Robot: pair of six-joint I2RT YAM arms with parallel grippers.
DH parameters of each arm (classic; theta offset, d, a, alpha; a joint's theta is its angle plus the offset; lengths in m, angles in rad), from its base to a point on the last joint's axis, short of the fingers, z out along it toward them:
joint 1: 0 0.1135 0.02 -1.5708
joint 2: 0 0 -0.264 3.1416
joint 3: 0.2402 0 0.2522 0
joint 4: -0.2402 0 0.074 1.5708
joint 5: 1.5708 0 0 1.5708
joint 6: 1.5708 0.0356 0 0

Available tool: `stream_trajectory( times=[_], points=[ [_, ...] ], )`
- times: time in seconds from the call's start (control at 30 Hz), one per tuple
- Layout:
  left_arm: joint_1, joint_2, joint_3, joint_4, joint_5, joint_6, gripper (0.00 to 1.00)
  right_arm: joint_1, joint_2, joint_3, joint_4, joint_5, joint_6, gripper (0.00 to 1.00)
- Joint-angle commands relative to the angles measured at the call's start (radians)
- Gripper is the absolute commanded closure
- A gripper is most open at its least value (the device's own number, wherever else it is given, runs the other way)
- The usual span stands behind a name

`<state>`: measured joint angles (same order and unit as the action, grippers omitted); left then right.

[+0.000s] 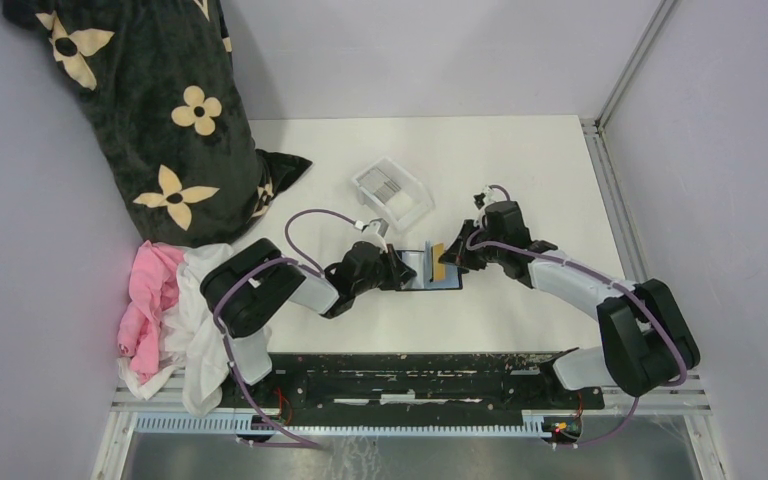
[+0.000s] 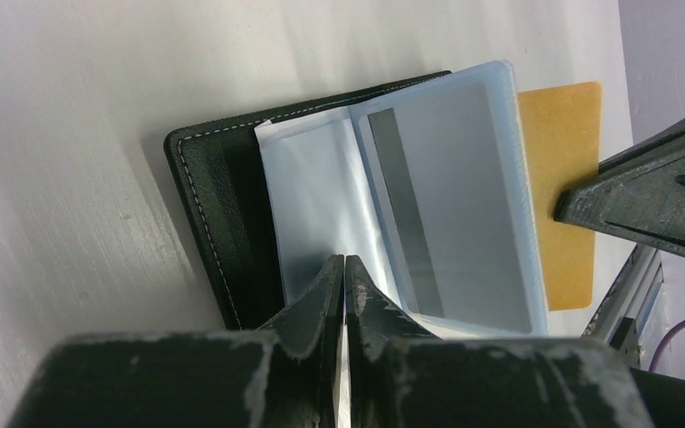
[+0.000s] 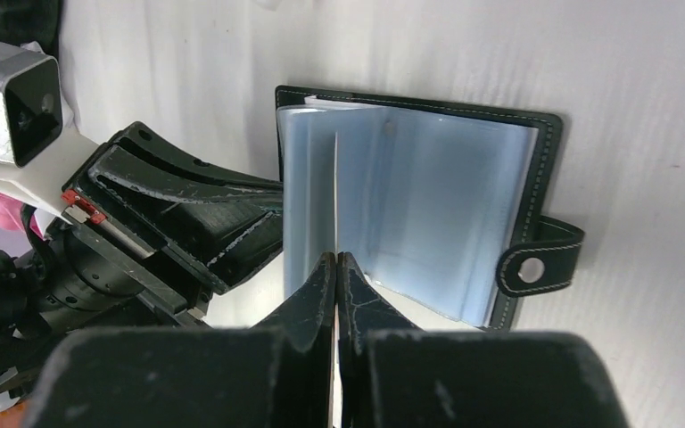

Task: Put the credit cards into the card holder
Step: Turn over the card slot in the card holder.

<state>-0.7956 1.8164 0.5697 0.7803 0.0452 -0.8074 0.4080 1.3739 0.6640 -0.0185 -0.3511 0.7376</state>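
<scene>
Lying open on the table, about midway between its left and right edges and nearer the near edge than the far one, your card holder has its clear sleeves fanned up. Your left gripper has its fingers pressed together on the lower edge of one clear sleeve. A grey card with a dark stripe sits in the pocket beside it. Your right gripper is pinched tight on the tan-orange card, which stands on edge just behind the raised sleeves at the holder's right half. The snap tab is folded back over the holder's edge. Toward the far edge, left of centre, the clear tray holds more grey cards.
</scene>
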Motion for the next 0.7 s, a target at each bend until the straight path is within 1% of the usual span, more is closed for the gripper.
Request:
stream_trajectory(
  times=[0.0,0.17,0.33,0.5,0.67],
  points=[
    [-0.014,-0.031,-0.026,-0.143,-0.047,0.066,0.88,0.041,0.019,0.059,0.054,0.03,0.006,0.99],
    [-0.017,-0.123,-0.049,-0.206,-0.116,0.065,0.76,0.081,0.043,0.084,0.037,0.07,-0.012,0.99],
    [-0.02,-0.225,-0.063,-0.286,-0.179,0.071,0.71,0.107,0.085,0.099,0.045,0.089,-0.015,0.99],
    [-0.021,-0.294,-0.075,-0.34,-0.227,0.079,0.68,0.12,0.128,0.099,0.07,0.102,-0.014,0.99],
    [-0.022,-0.33,-0.079,-0.354,-0.234,0.083,0.67,0.123,0.171,0.096,0.094,0.098,-0.01,0.99]
  ],
)
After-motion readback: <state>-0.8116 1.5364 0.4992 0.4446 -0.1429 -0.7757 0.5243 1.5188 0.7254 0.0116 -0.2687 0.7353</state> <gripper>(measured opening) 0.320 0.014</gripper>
